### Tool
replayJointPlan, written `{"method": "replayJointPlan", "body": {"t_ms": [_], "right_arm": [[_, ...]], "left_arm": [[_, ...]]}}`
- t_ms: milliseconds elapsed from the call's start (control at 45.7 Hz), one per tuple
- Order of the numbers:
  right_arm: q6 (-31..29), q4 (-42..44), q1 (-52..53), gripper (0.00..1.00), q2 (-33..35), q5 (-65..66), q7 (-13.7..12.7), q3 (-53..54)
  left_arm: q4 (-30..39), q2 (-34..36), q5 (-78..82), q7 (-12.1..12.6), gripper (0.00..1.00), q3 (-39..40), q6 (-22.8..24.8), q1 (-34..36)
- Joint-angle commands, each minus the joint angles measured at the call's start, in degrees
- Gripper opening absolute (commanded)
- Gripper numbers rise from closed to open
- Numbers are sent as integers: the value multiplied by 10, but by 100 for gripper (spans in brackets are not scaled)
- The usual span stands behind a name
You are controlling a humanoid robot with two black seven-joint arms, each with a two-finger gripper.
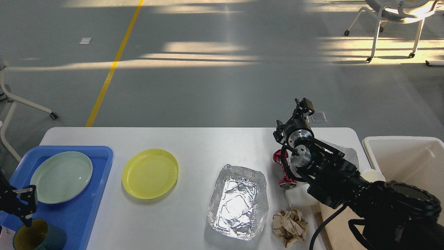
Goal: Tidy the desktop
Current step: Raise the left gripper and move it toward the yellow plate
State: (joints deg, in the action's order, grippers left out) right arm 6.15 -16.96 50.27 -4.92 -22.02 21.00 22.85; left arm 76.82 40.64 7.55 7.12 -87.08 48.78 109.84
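Leftmost, at the far left corner of the wide white rectangular desktop [201, 142], lies a blue plastic tray [74, 211] holding a pale green round plate [61, 176] and, at its near edge, a dark teal mug with a yellow inside [36, 237]. The left gripper [23, 208] hangs just above that mug's rim with its fingers parted and nothing between them. Right of the tray a yellow round plastic plate [150, 173] rests flat on the desktop, and further right sits a crinkled silver foil container [238, 202], rectangular and open-topped. Near its right corner is a crumpled ball of brown paper [289, 226]. Beyond that a red crushed can [283, 170] lies just beside a white plastic bottle [300, 198] (both partly hidden by the right arm). The right gripper [304, 106] is raised over the far right edge; whether it is parted or closed I cannot tell. Off the desktop's right end stands a white rectangular bin [399, 143].
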Motion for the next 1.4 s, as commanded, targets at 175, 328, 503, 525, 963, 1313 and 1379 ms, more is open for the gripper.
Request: {"method": "replayJointPlan", "body": {"t_ms": [175, 328, 503, 525, 963, 1313, 1379], "right_arm": [[0, 0, 0, 100, 0, 0, 0, 0], [0, 0, 0, 100, 0, 0, 0, 0], [0, 0, 0, 100, 0, 0, 0, 0], [0, 0, 0, 100, 0, 0, 0, 0], [0, 0, 0, 100, 0, 0, 0, 0], [0, 0, 0, 100, 0, 0, 0, 0], [0, 0, 0, 100, 0, 0, 0, 0]], "left_arm": [[0, 1, -2, -6, 62, 1, 62, 225], [0, -39, -11, -8, 62, 18, 62, 308], [0, -93, -20, -40, 62, 49, 62, 382], [-1, -100, -21, -46, 62, 50, 62, 392], [-2, -181, -54, -158, 63, 60, 62, 511], [-18, -188, -50, -151, 69, 42, 62, 357], [-29, -188, -50, -151, 73, 42, 62, 315]]}}
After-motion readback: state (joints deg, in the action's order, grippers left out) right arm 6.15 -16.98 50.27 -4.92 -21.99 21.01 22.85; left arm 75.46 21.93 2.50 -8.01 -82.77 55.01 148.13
